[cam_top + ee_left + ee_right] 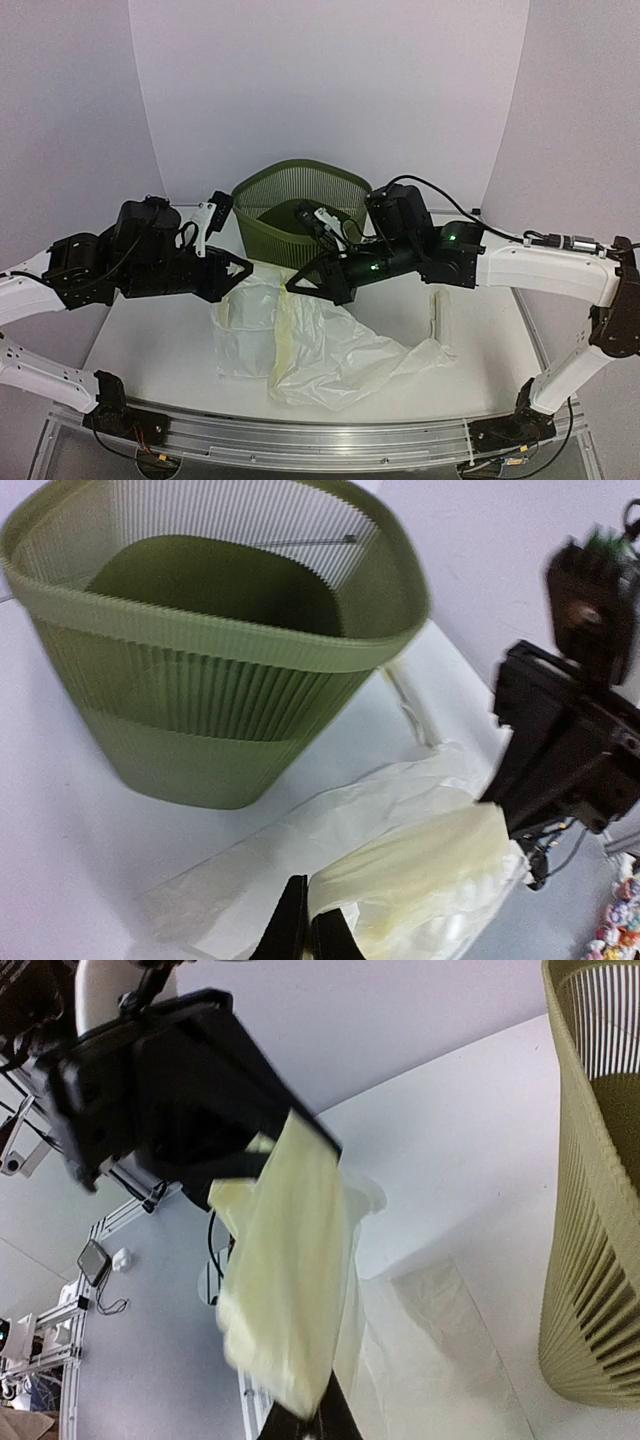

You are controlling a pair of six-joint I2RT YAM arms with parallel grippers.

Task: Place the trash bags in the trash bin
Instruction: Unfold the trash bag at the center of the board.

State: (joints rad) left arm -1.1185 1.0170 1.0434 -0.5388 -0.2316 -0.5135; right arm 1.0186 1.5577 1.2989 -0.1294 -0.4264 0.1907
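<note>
Crinkly pale trash bags (340, 355), partly lifted, before upright olive trash bin (275, 235).
</note>
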